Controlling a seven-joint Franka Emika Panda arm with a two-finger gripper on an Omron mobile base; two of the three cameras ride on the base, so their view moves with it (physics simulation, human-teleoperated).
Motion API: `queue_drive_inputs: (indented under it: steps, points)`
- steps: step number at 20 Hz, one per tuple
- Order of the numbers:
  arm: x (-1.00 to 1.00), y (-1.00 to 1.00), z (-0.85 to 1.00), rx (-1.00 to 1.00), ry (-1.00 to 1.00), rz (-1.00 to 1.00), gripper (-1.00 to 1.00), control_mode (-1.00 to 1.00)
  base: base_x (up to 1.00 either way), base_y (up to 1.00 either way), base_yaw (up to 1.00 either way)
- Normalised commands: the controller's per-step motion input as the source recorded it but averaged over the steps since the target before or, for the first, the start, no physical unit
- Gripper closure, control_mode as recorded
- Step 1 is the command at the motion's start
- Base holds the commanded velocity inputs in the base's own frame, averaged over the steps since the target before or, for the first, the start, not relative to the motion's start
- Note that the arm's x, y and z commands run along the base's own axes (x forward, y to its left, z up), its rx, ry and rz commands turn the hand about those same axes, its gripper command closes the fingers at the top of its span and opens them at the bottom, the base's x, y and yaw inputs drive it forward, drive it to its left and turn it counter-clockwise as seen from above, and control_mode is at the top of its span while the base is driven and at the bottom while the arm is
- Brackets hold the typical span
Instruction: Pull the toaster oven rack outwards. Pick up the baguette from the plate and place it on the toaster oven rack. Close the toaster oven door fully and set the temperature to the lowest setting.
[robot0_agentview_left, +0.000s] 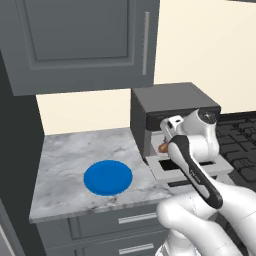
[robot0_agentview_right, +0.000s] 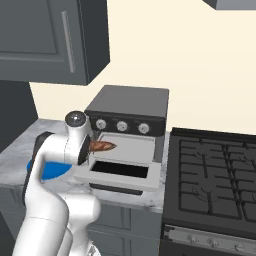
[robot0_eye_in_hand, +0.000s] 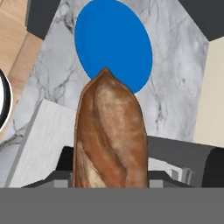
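The pincer (robot0_agentview_right: 94, 146) grasps the baguette (robot0_agentview_right: 102, 146), which pokes out over the pulled-out toaster oven rack (robot0_agentview_right: 131, 147), apparently just above it rather than resting, though the arm hides much of this. The toaster oven door (robot0_agentview_right: 120, 172) lies folded down flat in front of the toaster oven (robot0_agentview_right: 131, 107) on the marble bench (robot0_agentview_left: 70, 160). The blue plate (robot0_agentview_left: 108, 177) sits bare to the oven's left. In the hand view the loaf (robot0_eye_in_hand: 109, 135) rises between the fingertips.

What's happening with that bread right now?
Gripper shut on baguette. Baguette over the pulled-out rack, door down. Plate bare. Nothing in the way.
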Motion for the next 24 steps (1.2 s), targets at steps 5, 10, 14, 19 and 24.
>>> queue_drive_inputs:
  steps: [5, 10, 14, 19, 24]
  points:
    - [0.09, -0.4, 0.0, 0.0, 0.0, -0.01, 1.0, -1.0, 0.0, 0.0, 0.0]
    - [0.18, -0.41, 0.0, 0.0, 0.0, -0.01, 1.0, -1.0, 0.0, 0.0, 0.0]
    - [0.28, -0.31, 0.0, 0.0, 0.0, 0.0, 1.0, -1.0, 0.0, 0.0, 0.0]
    - [0.26, -0.22, 0.0, 0.0, 0.0, 0.0, 1.0, -1.0, 0.0, 0.0, 0.0]
    - [0.22, -0.12, -0.04, 0.0, 0.0, -0.01, 1.0, -1.0, 0.0, 0.0, 0.0]
